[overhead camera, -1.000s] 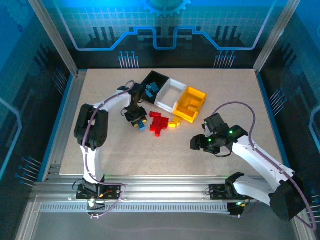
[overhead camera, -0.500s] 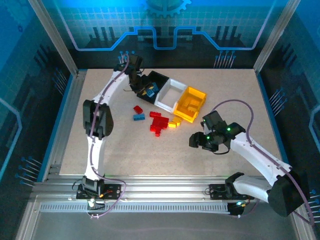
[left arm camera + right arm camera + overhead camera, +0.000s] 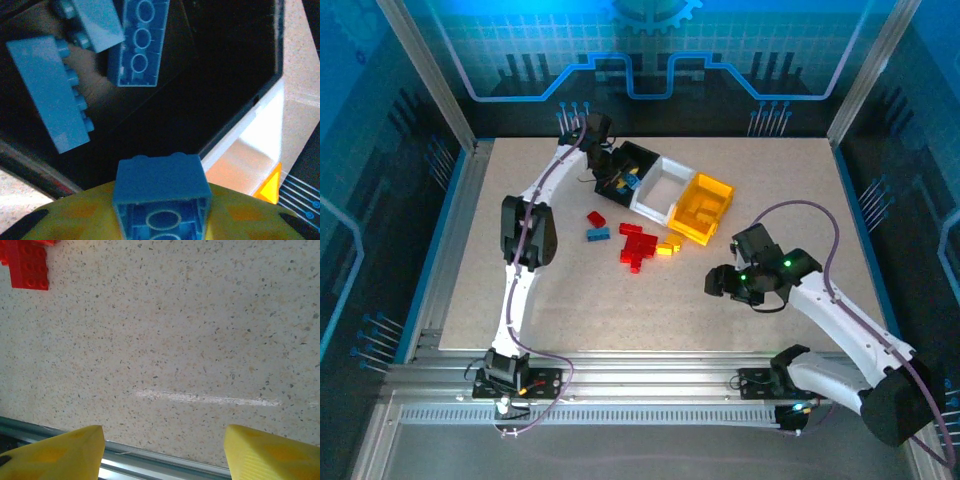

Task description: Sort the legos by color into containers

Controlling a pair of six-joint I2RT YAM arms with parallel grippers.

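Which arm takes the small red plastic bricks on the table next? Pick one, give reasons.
Right. The right gripper hangs open and empty near the red bricks; the left gripper is over the black plastic bin with a blue plastic brick between its fingers.

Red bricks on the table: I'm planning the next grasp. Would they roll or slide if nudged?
The red bricks look rigid and flat-sided, so rolling seems unlikely. On the smooth table they would probably slide; clustered, several may shift together.

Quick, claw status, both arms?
Left claw: blue brick sits in it; gripped or loose, cannot tell.
Right claw: open, empty.
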